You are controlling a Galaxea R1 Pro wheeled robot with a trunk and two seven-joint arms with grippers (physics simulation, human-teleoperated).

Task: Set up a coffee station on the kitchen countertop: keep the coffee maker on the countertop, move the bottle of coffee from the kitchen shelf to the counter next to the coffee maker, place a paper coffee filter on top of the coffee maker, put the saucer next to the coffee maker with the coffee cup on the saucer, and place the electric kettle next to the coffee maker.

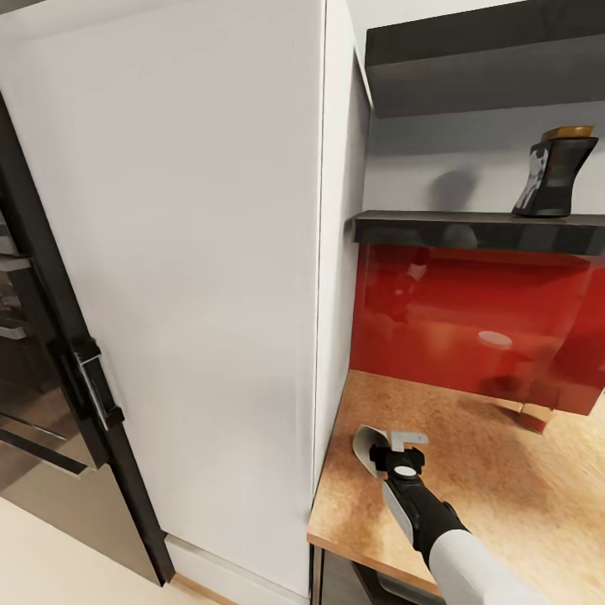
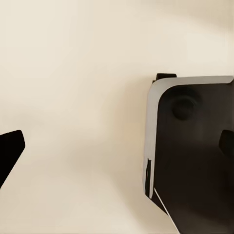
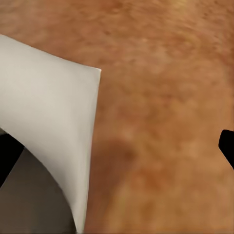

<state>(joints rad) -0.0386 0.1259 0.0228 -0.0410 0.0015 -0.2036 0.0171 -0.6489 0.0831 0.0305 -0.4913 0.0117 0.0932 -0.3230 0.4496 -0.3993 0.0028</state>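
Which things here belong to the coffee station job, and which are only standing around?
Job:
bottle of coffee, on the shelf
paper coffee filter
countertop

Only standing around:
tall white cabinet
oven door
red backsplash

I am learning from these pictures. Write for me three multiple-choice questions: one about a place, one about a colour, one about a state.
1. Where does the bottle of coffee stand?
A. countertop
B. dark shelf
C. floor

2. What colour is the wall panel behind the countertop?
A. red
B. green
C. blue

3. How are the right gripper's jaws?
A. wide apart
B. pressed together
C. clamped on the bottle

Answers:
1 B: the bottle of coffee stands on the dark shelf.
2 A: the wall panel above the countertop is glossy red.
3 A: the right gripper has its jaws spread, beside the paper filter.
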